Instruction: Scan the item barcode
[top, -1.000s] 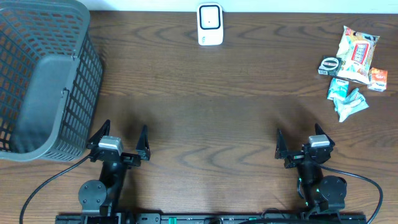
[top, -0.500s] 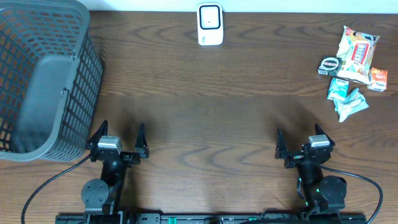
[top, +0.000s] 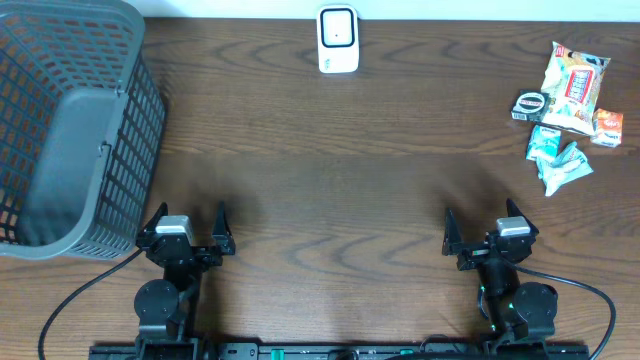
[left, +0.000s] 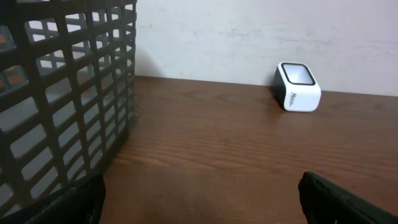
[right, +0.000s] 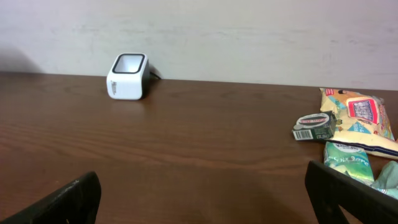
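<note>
Only the left gripper (top: 187, 230) has shifted since a second ago, drawing back a little toward its base at the near edge; everything else lies as it did. Both it and the right gripper (top: 490, 238) stand wide and hold nothing. Taking the white scanner (top: 338, 39) at the far edge as landmark, the items sit well to its right: a large snack bag (top: 573, 88), a small dark box (top: 531, 105) touching the bag's left side, and teal packets (top: 556, 160) just nearer than those. The grey basket (top: 70, 130) stands far to the scanner's left. The right arm looks best placed to reach; the box's printed barcode (right: 303, 134) should end up facing the scanner window.
</note>
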